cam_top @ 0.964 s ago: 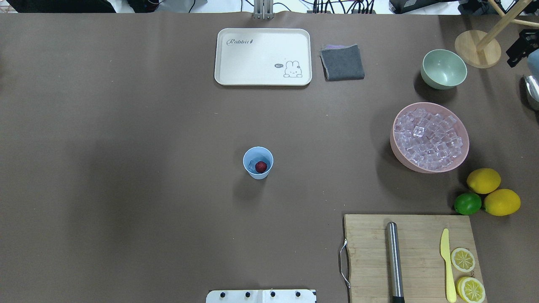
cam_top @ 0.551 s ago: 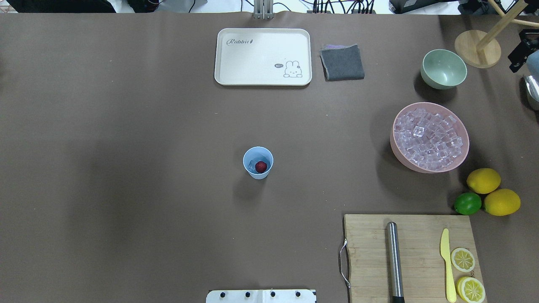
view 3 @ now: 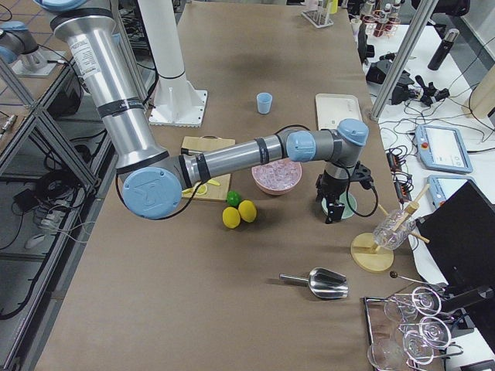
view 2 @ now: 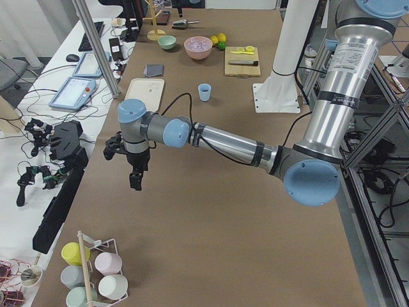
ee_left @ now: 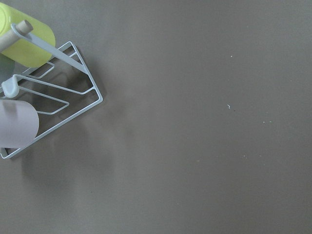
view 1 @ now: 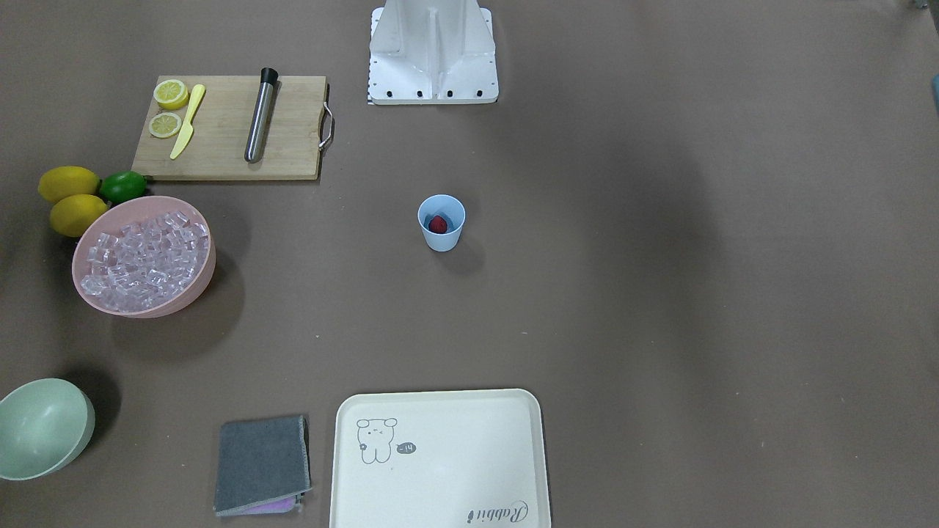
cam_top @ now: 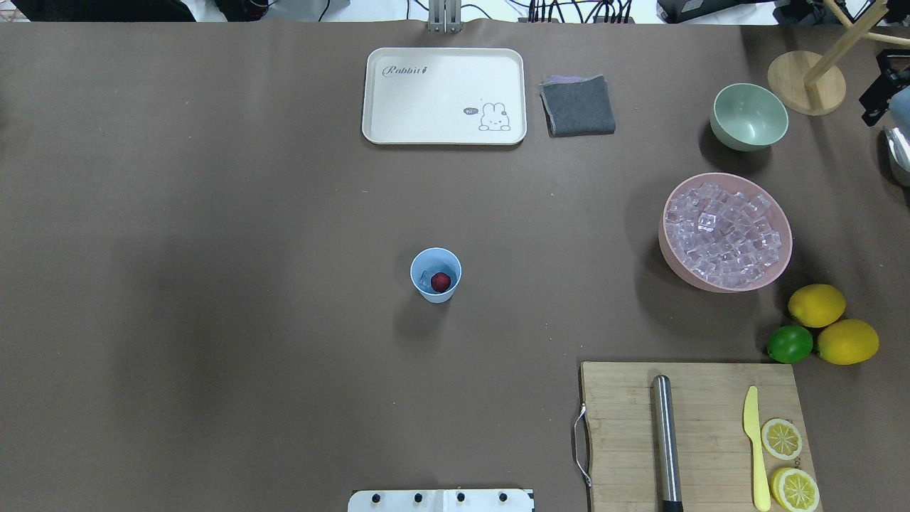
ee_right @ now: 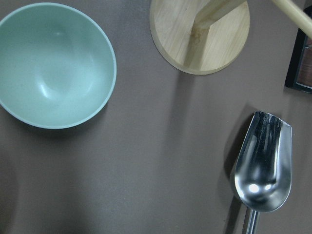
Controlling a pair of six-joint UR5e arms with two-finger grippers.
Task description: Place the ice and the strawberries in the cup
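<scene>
Left gripper (view 2: 135,180) hung far left over the bare brown table (cam_top: 213,284), near a white wire rack (ee_left: 58,52) of pastel mugs. It showed only in the side view, so I couldn't tell whether its fingers were spread or pressed together.

Mid-table, the small light-blue tapered plastic cup (cam_top: 436,275) stood upright, well apart from everything. The small red strawberry (cam_top: 441,282) was already inside, with what looked like one pale clear cube beside it.

The cup looked light and thin-walled, so probably tippy: take it low across the wall with a gentle squeeze. The strawberry was probably soft, so pinch across the body.

Further right, the round pink bowl (cam_top: 670,257) was heaped with clear glassy ice (cam_top: 725,235). The cubes looked hard, slick and small, likely to squirt out of a pinch. The shiny metal scoop (ee_right: 263,165), held by its handle, would suit better.

Far right, the right gripper (view 3: 332,210) hovered by the pale green bowl (ee_right: 53,63) and the scoop. Its fingers were spread wide.
</scene>
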